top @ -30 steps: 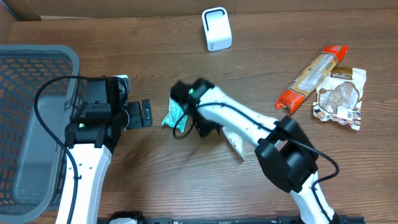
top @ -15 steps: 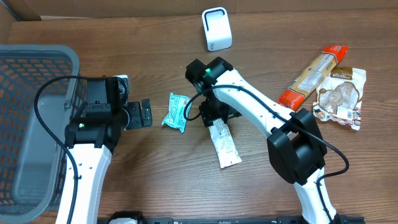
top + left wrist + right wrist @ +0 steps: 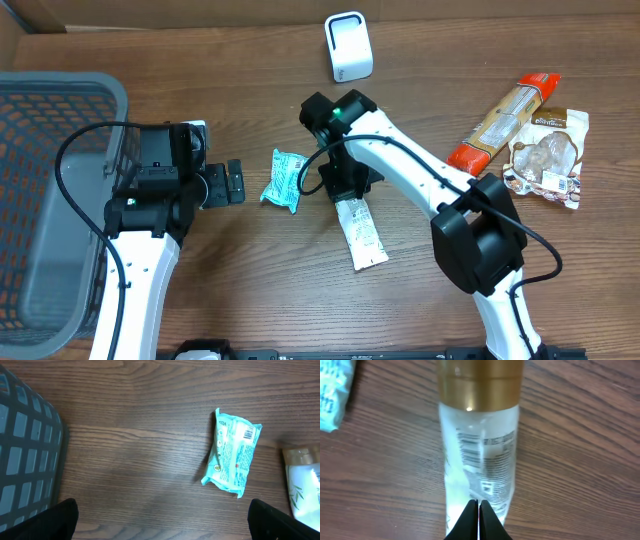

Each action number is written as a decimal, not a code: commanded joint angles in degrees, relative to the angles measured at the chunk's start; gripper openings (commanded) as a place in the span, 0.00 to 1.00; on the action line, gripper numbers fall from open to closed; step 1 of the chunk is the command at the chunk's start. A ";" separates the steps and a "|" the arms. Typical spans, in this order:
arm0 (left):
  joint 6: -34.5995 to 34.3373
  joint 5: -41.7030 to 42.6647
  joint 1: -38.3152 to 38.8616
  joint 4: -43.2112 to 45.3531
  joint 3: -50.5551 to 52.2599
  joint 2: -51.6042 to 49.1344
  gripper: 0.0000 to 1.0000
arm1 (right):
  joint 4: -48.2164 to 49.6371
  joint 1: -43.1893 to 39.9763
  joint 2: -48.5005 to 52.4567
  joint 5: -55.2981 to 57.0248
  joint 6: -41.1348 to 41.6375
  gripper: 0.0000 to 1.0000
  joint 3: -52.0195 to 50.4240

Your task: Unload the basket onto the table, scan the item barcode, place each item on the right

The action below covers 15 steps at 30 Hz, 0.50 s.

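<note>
A white tube with a gold cap (image 3: 480, 450) lies on the wooden table, seen from overhead (image 3: 362, 235) just below my right gripper (image 3: 345, 185). In the right wrist view the gripper (image 3: 478, 505) is shut, its black fingertips pressed together over the tube's end; I cannot tell whether they pinch it. A teal packet (image 3: 284, 181) with a barcode label lies flat between the two arms. My left gripper (image 3: 235, 183) stands wide open, short of the packet (image 3: 232, 452), with nothing between its fingers (image 3: 162, 515). The white scanner (image 3: 348, 47) stands at the back.
A grey mesh basket (image 3: 40, 90) fills the left side. A long orange package (image 3: 500, 120) and a clear bag of snacks (image 3: 548, 155) lie at the right. The tube's end shows at the right edge of the left wrist view (image 3: 305, 480).
My right arm left the teal packet lying on the table, swung right to the tube, and its gripper went from open to shut. The left arm has not moved.
</note>
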State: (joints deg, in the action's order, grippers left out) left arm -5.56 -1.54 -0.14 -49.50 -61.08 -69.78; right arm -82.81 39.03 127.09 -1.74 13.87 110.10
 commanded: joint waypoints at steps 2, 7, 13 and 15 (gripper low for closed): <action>0.87 -0.35 -0.24 0.07 0.22 -0.31 1.00 | -0.31 -2.67 -4.98 -0.28 -0.46 0.04 -0.17; 0.87 -0.35 -0.24 0.07 0.22 -0.31 1.00 | -1.36 -5.49 -7.34 -3.10 -3.41 0.04 -0.20; 0.87 -0.35 -0.24 0.07 0.22 -0.31 1.00 | 0.83 -6.43 -7.34 -11.41 -10.12 0.04 -5.53; 0.87 -0.35 -0.24 0.07 0.22 -0.31 1.00 | 3.30 -6.36 -7.34 -11.47 -10.01 0.04 -9.20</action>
State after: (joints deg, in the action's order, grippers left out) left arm -5.56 -1.54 -0.14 -49.52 -61.08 -69.78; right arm -80.88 32.25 120.60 -10.15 6.28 105.14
